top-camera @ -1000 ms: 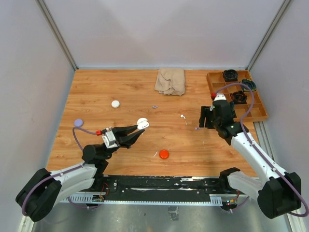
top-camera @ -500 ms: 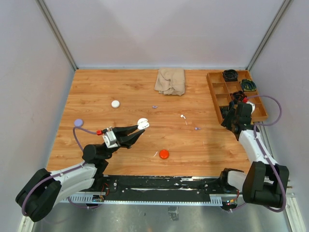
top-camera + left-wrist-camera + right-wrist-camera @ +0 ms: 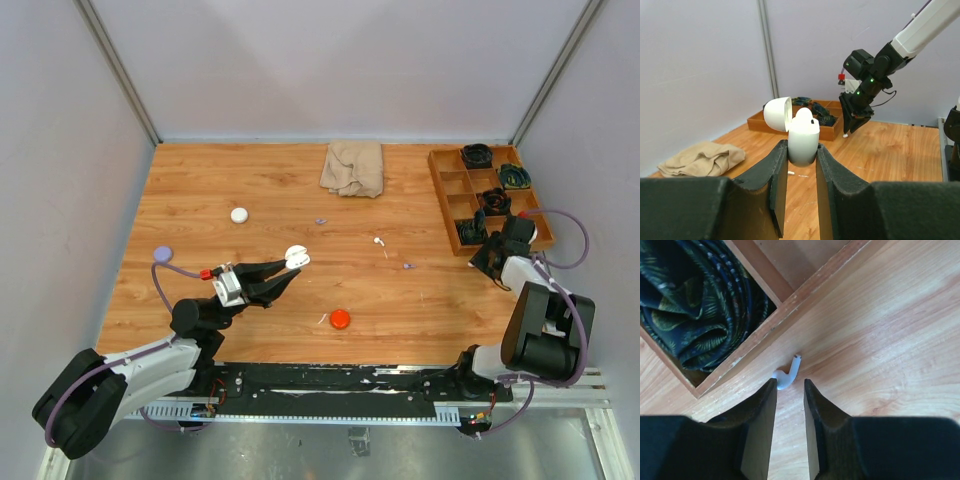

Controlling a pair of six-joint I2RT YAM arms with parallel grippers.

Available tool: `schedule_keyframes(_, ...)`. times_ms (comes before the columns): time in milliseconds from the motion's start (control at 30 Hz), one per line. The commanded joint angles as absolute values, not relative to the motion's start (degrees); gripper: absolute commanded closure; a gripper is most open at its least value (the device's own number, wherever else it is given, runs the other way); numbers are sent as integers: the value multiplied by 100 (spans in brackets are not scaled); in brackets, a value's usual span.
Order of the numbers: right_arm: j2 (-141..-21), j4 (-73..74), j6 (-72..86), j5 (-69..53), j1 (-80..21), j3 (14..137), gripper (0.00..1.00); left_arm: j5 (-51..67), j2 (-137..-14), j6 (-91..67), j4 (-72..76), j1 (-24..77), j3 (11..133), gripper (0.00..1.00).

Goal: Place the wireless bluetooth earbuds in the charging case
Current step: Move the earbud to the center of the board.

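Note:
My left gripper (image 3: 291, 262) is shut on the white charging case (image 3: 295, 256), held above the table with its lid flipped open; in the left wrist view the case (image 3: 803, 137) sits clamped between both pads. My right gripper (image 3: 489, 257) is low at the near-left corner of the wooden tray (image 3: 447, 196). Its jaws stand narrowly open with a white earbud between their tips. This earbud (image 3: 786, 375) lies on the table against the tray wall, right at the left fingertip (image 3: 769, 388). Other earbuds lie mid-table: a white one (image 3: 379, 241) and two purple ones (image 3: 320, 220), (image 3: 407, 265).
Round pucks rest on the table: white (image 3: 239, 215), purple (image 3: 162, 254), red (image 3: 340, 319). A beige cloth (image 3: 353, 167) lies at the back. The tray's compartments hold dark patterned bundles (image 3: 700, 315). Grey walls close in both sides.
My right arm swung from just left of the tray to the tray's near corner, and its jaws narrowed. The left arm and the case have not moved.

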State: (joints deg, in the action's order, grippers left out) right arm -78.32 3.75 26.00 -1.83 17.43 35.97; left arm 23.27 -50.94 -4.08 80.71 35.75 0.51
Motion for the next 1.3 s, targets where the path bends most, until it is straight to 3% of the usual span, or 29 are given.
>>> schedule_keyframes(0,-8079,131,2708,-483,1927,3750,73,2415,-5089,-366,8210,3561,-246,100)
schedule_keyframes(800,-8461,701,3122,-1675,1884,3582,84,2443,-5085,-387,8165,3560,-211,100)
schedule_keyframes(1267,-7221,1329,3786,-1243,434,2978,80,2426,-5045,-406,8125,3560,-207,100)
